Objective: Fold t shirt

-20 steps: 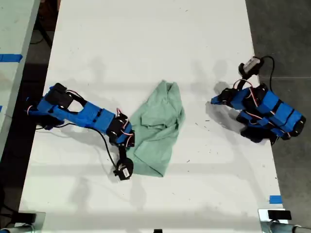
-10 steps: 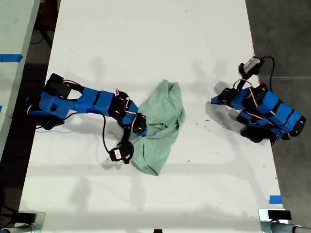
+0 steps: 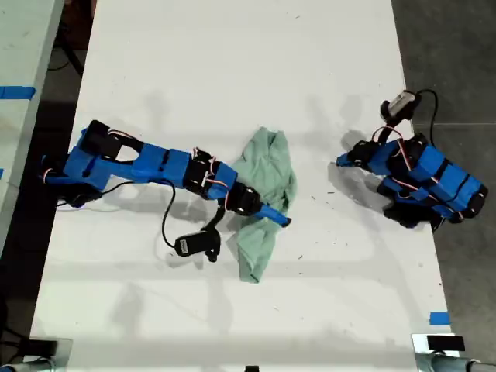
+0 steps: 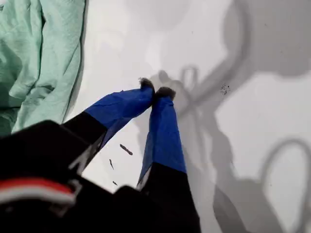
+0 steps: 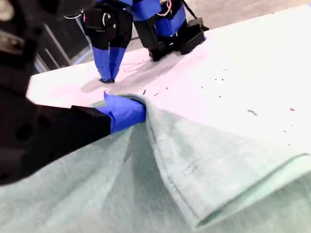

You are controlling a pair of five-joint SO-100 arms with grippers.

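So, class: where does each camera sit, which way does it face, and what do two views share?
Exterior view: overhead, looking down on the table, shirt and both arms.
First wrist view: on my first gripper, shut, facing bare table, shirt beside.
Second wrist view: on my second gripper, pinching the shirt, facing my first gripper.
Shared: all show the shirt.

We see t shirt: soft matt cloth, fine weave, wrinkled, stitched hem beside tip of my second gripper. Its fingers blue matt plastic, body black plastic. My first gripper: same blue plastic, dark worn tips. Table beneath: white, smooth, faint sheen, small dark specks.
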